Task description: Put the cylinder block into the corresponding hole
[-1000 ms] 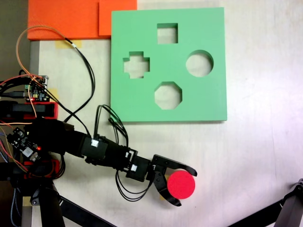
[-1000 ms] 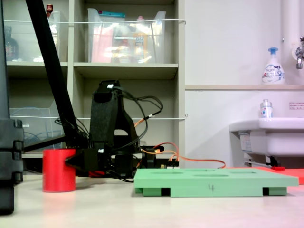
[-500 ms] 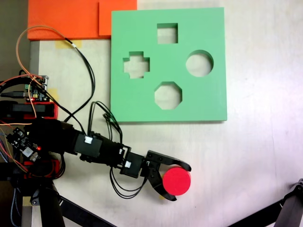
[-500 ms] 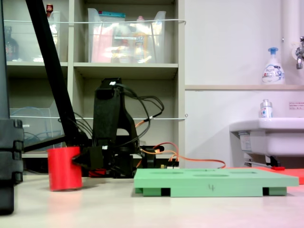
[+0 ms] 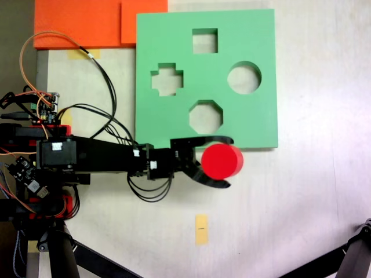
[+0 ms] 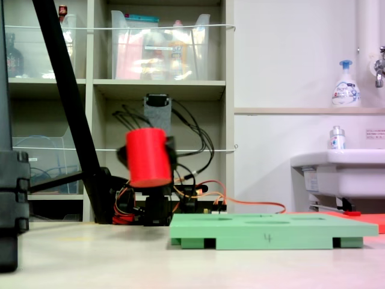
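gripper (image 5: 227, 161) clamped on red cylinder block (image 5: 221, 160), held clear above the surface (image 6: 180, 265), just beside green board (image 5: 255, 124) near edge.

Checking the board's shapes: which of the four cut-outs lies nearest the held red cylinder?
The octagonal cut-out, just above the cylinder block in the top-down fixed view; the round, square and cross-shaped ones lie farther up the board.

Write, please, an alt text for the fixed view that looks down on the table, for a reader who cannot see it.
The black gripper holds the red cylinder block just below the lower edge of the green foam board. The board has square, cross, octagonal and round cut-outs; the round hole is empty, at its right side.
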`<state>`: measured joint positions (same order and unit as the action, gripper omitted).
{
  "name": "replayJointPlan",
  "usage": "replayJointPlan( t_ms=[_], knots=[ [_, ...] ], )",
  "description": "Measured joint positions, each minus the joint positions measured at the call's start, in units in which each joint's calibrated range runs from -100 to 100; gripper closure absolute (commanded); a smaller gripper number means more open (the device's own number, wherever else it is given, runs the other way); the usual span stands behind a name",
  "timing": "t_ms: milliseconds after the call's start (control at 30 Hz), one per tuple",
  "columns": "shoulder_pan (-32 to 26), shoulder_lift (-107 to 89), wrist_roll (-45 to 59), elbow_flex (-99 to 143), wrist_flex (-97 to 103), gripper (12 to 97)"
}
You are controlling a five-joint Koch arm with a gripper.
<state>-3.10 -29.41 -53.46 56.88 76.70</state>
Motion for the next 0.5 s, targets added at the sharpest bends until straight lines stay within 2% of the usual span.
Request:
replayJointPlan(
  t_ms=[233, 500],
  knots=[
    [-7.6, -1.4, 0.6, -5.3, -11.9, 76.3],
    [-9.5, -4.0, 1.5, -1.3, -12.0, 76.2]
  ],
)
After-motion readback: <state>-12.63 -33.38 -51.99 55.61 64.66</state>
